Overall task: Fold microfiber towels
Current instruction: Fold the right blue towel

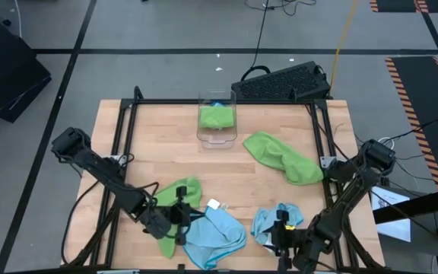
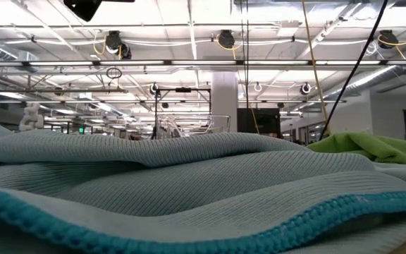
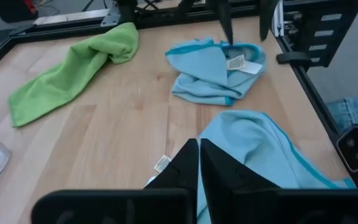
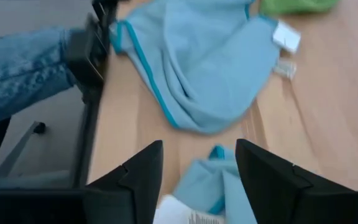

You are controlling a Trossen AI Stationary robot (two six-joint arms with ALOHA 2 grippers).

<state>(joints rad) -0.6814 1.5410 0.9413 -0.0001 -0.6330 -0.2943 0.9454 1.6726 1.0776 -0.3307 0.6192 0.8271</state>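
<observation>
A spread light blue towel (image 1: 217, 234) lies at the table's near edge, and it fills the low view (image 2: 189, 183). My left gripper (image 3: 199, 152) is shut above this towel's left edge, beside a lime green towel (image 1: 182, 190). A smaller crumpled light blue towel (image 3: 216, 74) lies to the right. My right gripper (image 4: 197, 168) is open, pointing down, with one finger on either side of this towel's near part (image 4: 219, 183). Another lime green towel (image 1: 284, 157) lies loose at the right. A folded green towel (image 1: 217, 116) sits in the clear bin. My left gripper is shut well above the spread light blue towel's edge (image 3: 211, 134), next to a small white tag (image 3: 161, 163). The fingers slant down from the table's left side. They hold nothing. The towel lies slack on the table.
The clear plastic bin (image 1: 217, 135) stands at the far middle of the table. A black frame (image 1: 128, 137) runs around the table's edges. A person's jeans (image 4: 17, 68) show beyond the near edge. Bare wood (image 1: 204, 164) lies in the middle.
</observation>
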